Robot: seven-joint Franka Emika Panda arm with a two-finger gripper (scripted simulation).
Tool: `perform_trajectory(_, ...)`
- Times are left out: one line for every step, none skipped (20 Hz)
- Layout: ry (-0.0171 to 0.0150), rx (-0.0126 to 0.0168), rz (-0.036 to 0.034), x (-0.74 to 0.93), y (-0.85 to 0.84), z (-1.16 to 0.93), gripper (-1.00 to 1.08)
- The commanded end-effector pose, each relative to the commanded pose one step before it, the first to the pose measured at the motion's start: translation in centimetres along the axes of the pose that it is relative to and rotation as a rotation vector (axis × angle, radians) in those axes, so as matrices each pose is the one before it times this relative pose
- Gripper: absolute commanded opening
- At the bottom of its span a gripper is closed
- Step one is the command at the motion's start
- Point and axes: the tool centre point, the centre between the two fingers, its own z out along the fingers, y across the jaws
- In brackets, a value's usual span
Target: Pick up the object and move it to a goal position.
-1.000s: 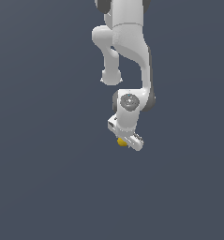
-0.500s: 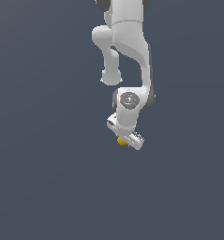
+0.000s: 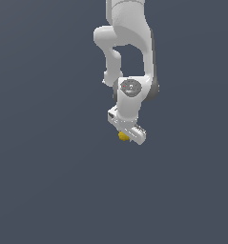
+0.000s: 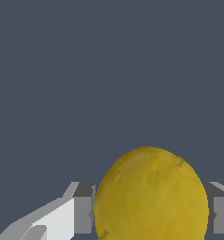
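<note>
**Your tool clamped on a small yellow lemon-like object above a plain dark surface**

In the exterior view you see your white robot arm (image 3: 127, 52) coming down from the top edge of the frame, a little to the exterior view's right of centre. It bends through a rounded elbow and ends in a round wrist joint (image 3: 130, 88) with a grey disc on its face. Below that joint sits your tool (image 3: 126, 133), a white block tilted so that it slopes down toward the exterior view's right.

The lemon-like object (image 3: 123, 136) peeks out from under the tool's lower edge, on the exterior view's left side of the block. Only a small mustard-yellow part of it shows there; the rest is hidden by the tool body. It is much smaller than the tool.

In the wrist view, the same object (image 4: 151, 197) fills the lower middle of the frame. It is rounded and slightly oval, with a mottled mustard-yellow skin. A grey finger pad (image 4: 83, 213) sits against one side of it and a second grey pad against the opposite side. Both pads meet the object's outline with no gap showing, so your tool is closed on the object and holds it between its two fingers.

Everything behind the arm and the object is one flat, dark blue-grey surface (image 3: 48, 181) in both views. The frames do not show whether the object touches that surface or hangs above it.
</note>
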Motion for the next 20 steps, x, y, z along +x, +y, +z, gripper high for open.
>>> perform_trajectory(0.00049,0.00173,0.00042,-0.239,0.593,-1.911,-1.0)
perform_trajectory(0.0,0.0,0.0,-0.129,0.276,-0.845,-1.0)
perform_trajectory(0.0,0.0,0.0,-0.135,0.291,-0.89,-1.0)
perform_trajectory(0.0,0.0,0.0,-0.135,0.294,-0.903,-1.0)
perform_trajectory(0.0,0.0,0.0,-0.135,0.296,-0.909,-1.0)
perform_trajectory(0.0,0.0,0.0,-0.135,0.298,-0.917,-1.0)
perform_trajectory(0.0,0.0,0.0,-0.134,0.3,-0.925,-1.0)
perform_trajectory(-0.00043,0.00001,0.00054,-0.105,0.323,-0.919,-1.0)
perform_trajectory(0.0,0.0,0.0,-0.134,0.305,-0.944,-1.0)
perform_trajectory(0.0,0.0,0.0,-0.133,0.308,-0.955,-1.0)
perform_trajectory(0.0,0.0,0.0,-0.133,0.311,-0.968,-1.0)
perform_trajectory(0.0,0.0,0.0,-0.133,0.315,-0.982,-1.0)
perform_trajectory(0.00029,-0.00046,0.00042,-0.122,0.325,-0.99,-1.0)
perform_trajectory(0.0,0.0,0.0,-0.134,0.323,-1.016,-1.0)
perform_trajectory(0.0,0.0,0.0,-0.134,0.328,-1.037,-1.0)
perform_trajectory(0.00043,-0.00046,0.00027,-0.135,0.333,-1.057,-1.0)
perform_trajectory(0.0,0.0,0.0,-0.135,0.337,-1.075,-1.0)
perform_trajectory(0.0,0.0,0.0,-0.131,0.328,-1.051,-1.0)
perform_trajectory(0.00046,-0.00046,0.00023,-0.129,0.313,-1.022,-1.0)
perform_trajectory(0.0,0.0,0.0,-0.12,0.305,-0.995,-1.0)
